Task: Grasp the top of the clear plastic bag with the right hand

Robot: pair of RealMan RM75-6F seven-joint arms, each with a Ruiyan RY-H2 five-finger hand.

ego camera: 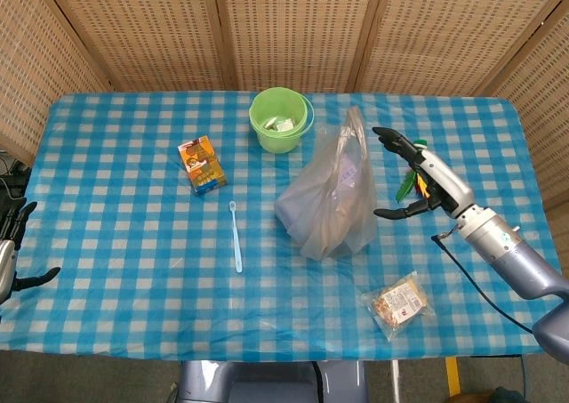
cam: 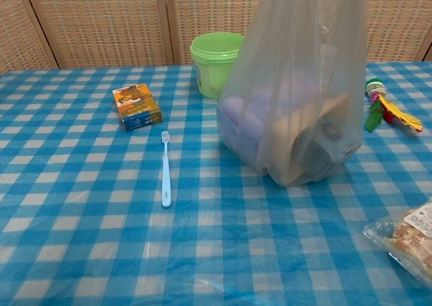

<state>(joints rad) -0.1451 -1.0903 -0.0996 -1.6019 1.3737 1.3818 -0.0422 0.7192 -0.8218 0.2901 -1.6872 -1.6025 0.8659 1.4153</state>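
Observation:
The clear plastic bag point(ego camera: 330, 197) stands upright mid-table with items inside, its gathered top pointing up. It fills the centre of the chest view, where the plastic bag point(cam: 297, 96) runs off the top edge. My right hand point(ego camera: 420, 173) hovers just right of the bag's upper part, fingers spread and open, holding nothing and not touching the bag. The chest view does not show this hand. My left hand point(ego camera: 11, 252) hovers at the table's left edge, fingers apart and empty.
A green bucket point(ego camera: 281, 118) stands behind the bag. An orange box point(ego camera: 202, 165) and a blue toothbrush point(ego camera: 236, 236) lie to the left. A feather toy point(ego camera: 418, 176) lies under my right hand. A snack packet point(ego camera: 398, 303) sits near the front edge.

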